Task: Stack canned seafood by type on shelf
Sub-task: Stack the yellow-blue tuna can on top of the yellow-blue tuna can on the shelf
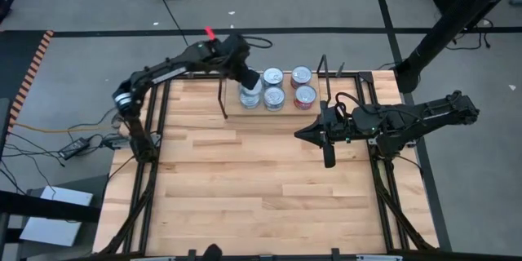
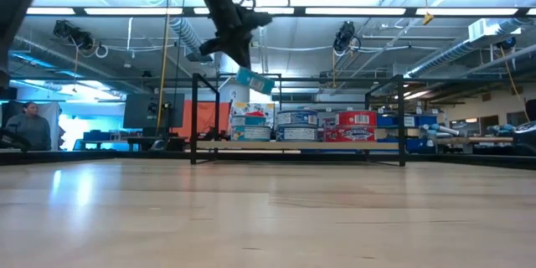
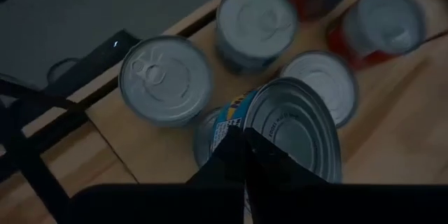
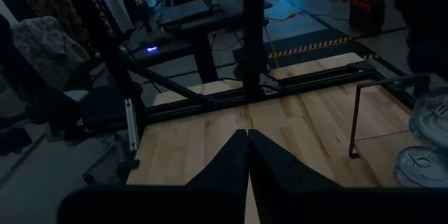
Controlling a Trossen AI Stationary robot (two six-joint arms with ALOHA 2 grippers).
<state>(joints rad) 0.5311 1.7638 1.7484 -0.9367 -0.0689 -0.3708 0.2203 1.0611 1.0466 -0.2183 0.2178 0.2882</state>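
My left gripper reaches to the table's far edge and is shut on a teal-labelled tin, held above the shelf. In the low view that tin hangs tilted over the teal tins on the shelf's left. Blue tins stand in the middle and red tins on the right, all resting flat on the board between the black wire uprights. My right gripper is shut and empty, high over the table near the right upright. My left gripper pinches the tin at its rim, beside the teal label, between both fingers. The fingers come from above, slanting down toward the far edge. The tin is lifted clear and hangs tilted below them, its silver flat face turned to the wrist camera.
Silver lids of the standing tins crowd around the held tin; another tin lies right below it. A wire upright and tins show ahead of the right gripper. Bare wooden table spreads toward the near edge.
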